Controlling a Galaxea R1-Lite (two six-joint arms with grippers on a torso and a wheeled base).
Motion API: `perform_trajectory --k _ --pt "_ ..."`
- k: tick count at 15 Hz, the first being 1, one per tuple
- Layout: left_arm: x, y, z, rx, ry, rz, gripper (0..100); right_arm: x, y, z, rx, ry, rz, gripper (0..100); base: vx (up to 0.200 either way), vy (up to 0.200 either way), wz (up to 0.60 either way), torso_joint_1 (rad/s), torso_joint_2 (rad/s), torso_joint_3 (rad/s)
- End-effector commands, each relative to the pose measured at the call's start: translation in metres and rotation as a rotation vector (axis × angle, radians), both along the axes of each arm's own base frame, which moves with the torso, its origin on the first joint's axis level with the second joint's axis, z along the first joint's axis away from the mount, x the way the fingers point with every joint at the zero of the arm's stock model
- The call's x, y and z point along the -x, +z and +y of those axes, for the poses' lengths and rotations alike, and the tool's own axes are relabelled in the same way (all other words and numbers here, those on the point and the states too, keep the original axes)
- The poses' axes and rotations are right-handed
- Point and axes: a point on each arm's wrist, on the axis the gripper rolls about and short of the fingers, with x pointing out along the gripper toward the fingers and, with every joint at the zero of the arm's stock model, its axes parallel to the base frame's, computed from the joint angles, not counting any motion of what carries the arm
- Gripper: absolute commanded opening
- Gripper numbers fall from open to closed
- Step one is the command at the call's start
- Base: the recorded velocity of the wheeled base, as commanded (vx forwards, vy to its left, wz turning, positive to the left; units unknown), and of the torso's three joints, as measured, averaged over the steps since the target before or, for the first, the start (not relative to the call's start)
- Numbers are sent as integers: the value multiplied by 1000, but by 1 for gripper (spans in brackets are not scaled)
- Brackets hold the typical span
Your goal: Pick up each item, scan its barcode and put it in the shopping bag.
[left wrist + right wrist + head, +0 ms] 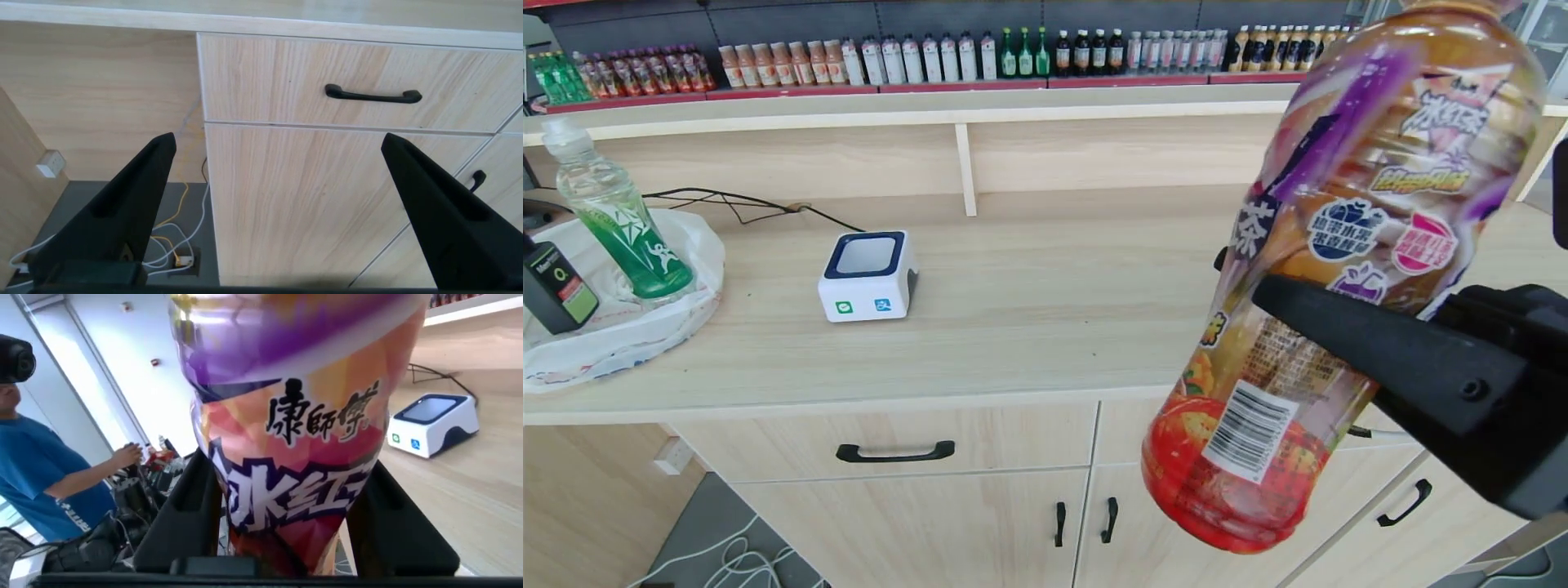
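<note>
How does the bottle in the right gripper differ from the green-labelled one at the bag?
The tea bottle has a purple-orange label and reddish drink; the green-labelled bottle holds clear liquid. The tea bottle hangs in the air, clamped by the right gripper; the green-labelled bottle rests on the white shopping bag. Both are tilted plastic bottles.

Open room: bare tabletop (1054, 318) at frame centre, between barcode scanner (867, 276) and iced tea bottle (1339, 269).
Left obstacles: shopping bag (645, 331), green bottle (613, 216) standing in it, cable (727, 198) behind.
Right obstacle: iced tea bottle clamped in right claw (1241, 276).
</note>
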Motion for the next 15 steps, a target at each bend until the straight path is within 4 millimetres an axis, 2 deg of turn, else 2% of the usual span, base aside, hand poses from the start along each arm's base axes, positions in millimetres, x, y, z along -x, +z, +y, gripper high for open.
perform_trajectory --k 1,4,7,10,15 --pt "0 0 0 0 0 0 100 -13 2 12 -6 8 18 0 0 0 0 0 0 0" --pt "0 0 0 0 0 0 100 -19 16 18 -82 68 18 0 0 0 0 0 0 0" --pt "0 0 0 0 0 0 100 -25 9 28 -53 191 -59 0 0 0 0 0 0 0" --pt "0 0 0 0 0 0 100 -39 15 41 -65 205 -87 0 0 0 0 0 0 0" --pt "0 0 0 0 0 0 100 -44 22 45 -94 237 -62 0 0 0 0 0 0 0"
